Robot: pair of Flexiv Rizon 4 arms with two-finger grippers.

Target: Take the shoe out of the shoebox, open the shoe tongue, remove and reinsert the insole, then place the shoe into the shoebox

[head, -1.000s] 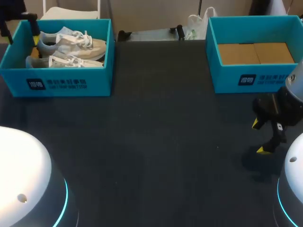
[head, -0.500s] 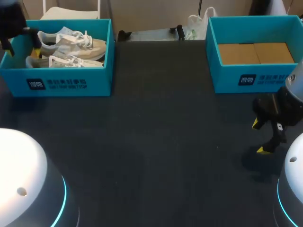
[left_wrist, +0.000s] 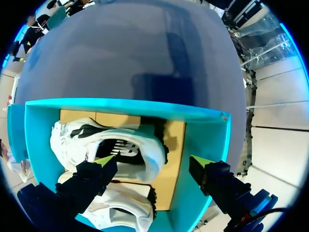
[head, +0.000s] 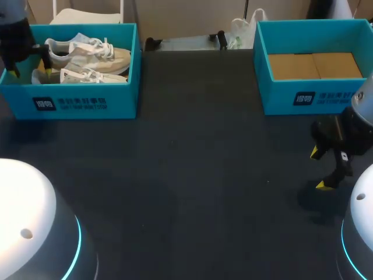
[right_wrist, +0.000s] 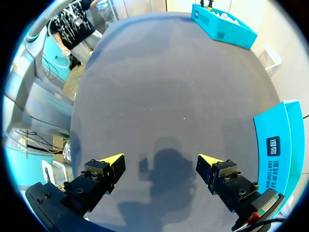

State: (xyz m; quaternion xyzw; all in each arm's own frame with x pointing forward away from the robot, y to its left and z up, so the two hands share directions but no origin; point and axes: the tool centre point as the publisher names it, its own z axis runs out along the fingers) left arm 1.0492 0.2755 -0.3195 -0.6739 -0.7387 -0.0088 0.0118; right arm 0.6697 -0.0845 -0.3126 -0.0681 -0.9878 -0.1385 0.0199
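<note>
The dark table [head: 204, 175] carries two teal cardboard shoeboxes. The far-left shoebox [head: 81, 102] holds two white-and-beige sneakers [left_wrist: 72, 137], the far-right shoebox [head: 303, 96] none. The left gripper [left_wrist: 153, 160] hovers over one sneaker's heel, fingers wide and empty. It should straddle the collar, clear of the wall. The right gripper [right_wrist: 161, 158] hangs near right, spread, holding nothing.

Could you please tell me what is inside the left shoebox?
Two pale shoes lie side by side in the left shoebox, on a brown cardboard floor. The open left gripper hangs over one end. Anything beneath the shoes is hidden.
</note>
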